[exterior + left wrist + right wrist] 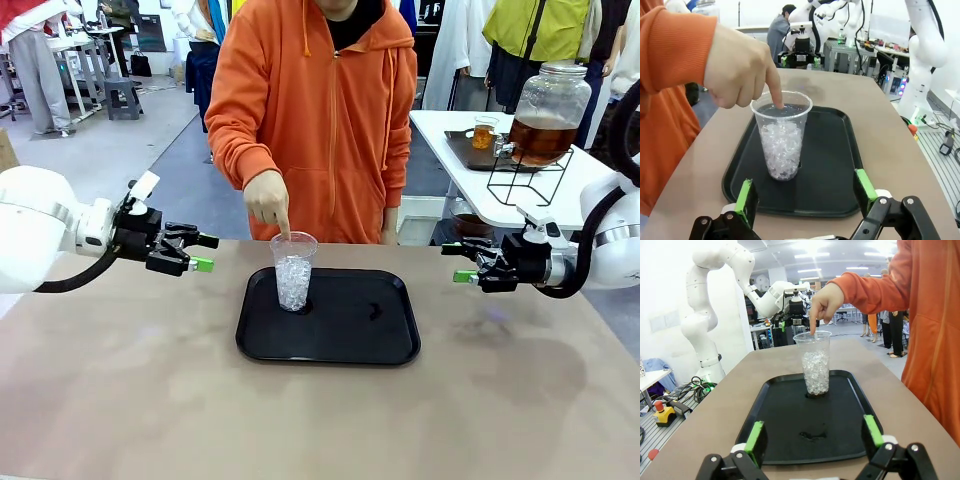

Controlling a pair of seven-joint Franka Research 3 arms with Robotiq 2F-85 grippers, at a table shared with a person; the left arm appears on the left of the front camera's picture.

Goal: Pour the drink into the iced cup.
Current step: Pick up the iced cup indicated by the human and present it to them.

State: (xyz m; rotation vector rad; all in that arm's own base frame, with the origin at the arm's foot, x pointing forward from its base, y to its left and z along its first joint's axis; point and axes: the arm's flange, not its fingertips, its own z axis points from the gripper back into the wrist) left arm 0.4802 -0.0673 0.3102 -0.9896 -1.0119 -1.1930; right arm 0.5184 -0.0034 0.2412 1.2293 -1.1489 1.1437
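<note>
Nearest the camera, a bare stretch of matte beige-brown tabletop (320, 430). Farther in, at the middle, a flat black plastic tray (350, 345) with rounded corners. On the tray's left part, a tall clear plastic cup (294, 272), upright, mouth open to the top, partly filled with crushed ice. Over it, a person's hand (267, 200) from an orange sleeve, index finger pointing straight down, tip just inside the rim.

At the table's left side, the left gripper (205, 253), black with green pads, fingers spread wide apart, holding nothing, aimed sideways toward the cup. At the right side, the right gripper (457, 263), likewise spread wide and empty, aimed back across the tray. Cup between the two, nearer the left one.

The drink (541, 140), translucent amber-brown liquid, inside a large clear glass jar (553, 95) with lid and tap, raised on a wire stand on a white side table (432, 128) beyond the work table, behind the right arm. Just beside the jar, a small clear glass (484, 135) of the same amber liquid.

Judged from this: drink well apart from both grippers, off to the right and rear, so closer to the right arm. Cup's long axis vertical, so pouring only from above, into a mouth with a finger in it.
</note>
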